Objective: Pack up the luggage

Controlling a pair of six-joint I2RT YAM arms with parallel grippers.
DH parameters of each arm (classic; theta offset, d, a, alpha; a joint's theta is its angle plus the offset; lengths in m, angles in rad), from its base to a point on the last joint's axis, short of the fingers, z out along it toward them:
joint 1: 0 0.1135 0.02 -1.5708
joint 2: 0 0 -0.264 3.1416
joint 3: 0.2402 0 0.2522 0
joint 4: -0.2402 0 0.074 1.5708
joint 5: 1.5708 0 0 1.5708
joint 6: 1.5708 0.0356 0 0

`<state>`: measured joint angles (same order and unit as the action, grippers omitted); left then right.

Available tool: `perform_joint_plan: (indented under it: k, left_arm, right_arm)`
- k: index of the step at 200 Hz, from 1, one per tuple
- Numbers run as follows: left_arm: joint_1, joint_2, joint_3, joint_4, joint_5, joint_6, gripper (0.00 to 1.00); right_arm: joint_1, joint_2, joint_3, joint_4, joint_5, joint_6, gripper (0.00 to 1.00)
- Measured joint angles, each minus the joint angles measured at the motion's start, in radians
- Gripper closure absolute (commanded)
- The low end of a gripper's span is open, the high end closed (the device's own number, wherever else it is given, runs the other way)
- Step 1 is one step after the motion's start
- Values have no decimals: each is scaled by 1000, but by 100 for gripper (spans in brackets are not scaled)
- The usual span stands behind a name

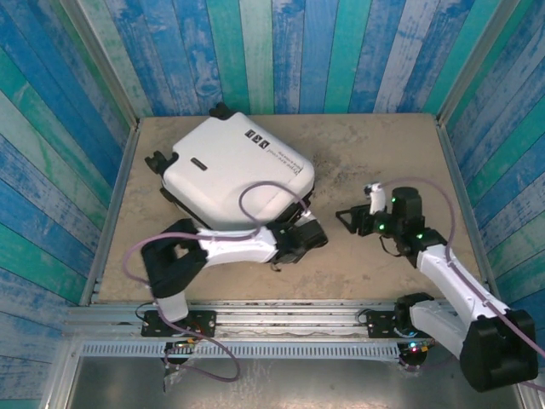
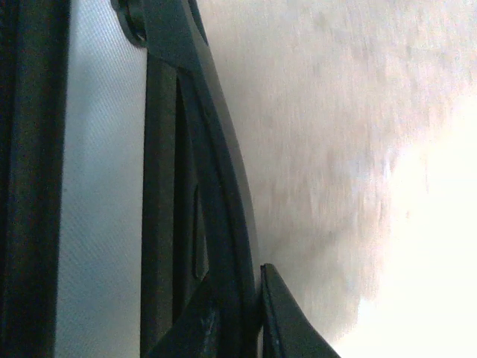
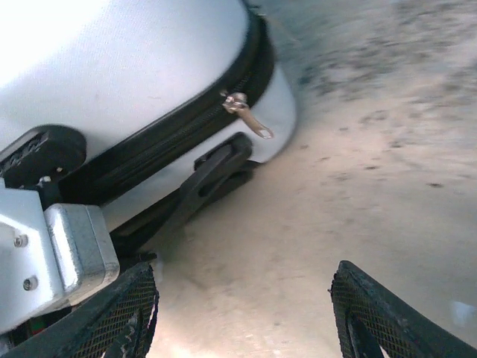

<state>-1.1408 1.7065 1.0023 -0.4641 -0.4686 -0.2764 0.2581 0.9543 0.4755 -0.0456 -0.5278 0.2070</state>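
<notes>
The luggage (image 1: 230, 166) lies flat on the table (image 1: 383, 153), on the left half and toward the far side. It is turned at an angle, so that one corner points at the near middle of the table. It is zipped shut, white shell up, with black wheels (image 1: 223, 111) at its far-left end and small black label marks (image 1: 255, 141) on top.

The left arm reaches from its base along the near side of the luggage to its near-right corner. There the left end effector (image 1: 306, 232) sits against the shell. In the left wrist view the white shell (image 2: 97, 186) is on the left and the pale table (image 2: 335, 112) on the right. A black handle (image 2: 223, 194) curves down between them. The two fingers (image 2: 279, 313) press on either side of this handle at the bottom of the view, so the left end effector is closed on it.

The right end effector (image 1: 345, 220) hovers well above the table, near the luggage's right corner but apart from it, and points toward it. In the right wrist view its two mesh-padded fingers (image 3: 387, 313) stand wide apart, and there is bare table (image 3: 373, 149) between them. The right end effector (image 3: 242, 313) holds nothing.

The same view shows the luggage (image 3: 127, 67) from low down. A black zipper line runs round its edge, and a metal zipper pull (image 3: 250, 119) hangs at the corner. The black handle (image 3: 209, 179) stands out from under the shell toward the left arm's silver-white wrist block (image 3: 67, 253).
</notes>
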Motion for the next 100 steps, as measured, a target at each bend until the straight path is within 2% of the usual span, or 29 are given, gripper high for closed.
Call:
perform_joint_plan:
  k: [31,55,100]
  left_arm:
    - [-39,-203,-225,109,80,99,100]
    - [-83,-321,-352,198,98,145,100]
    - [-108,-405,-446,292,105,175,100]
  right_arm:
    - [132,-64,-70,62,65,-23,35]
    - [222,-82,-89,83,119,-56,35]
    - [319,2,-109,127,169,-104,37]
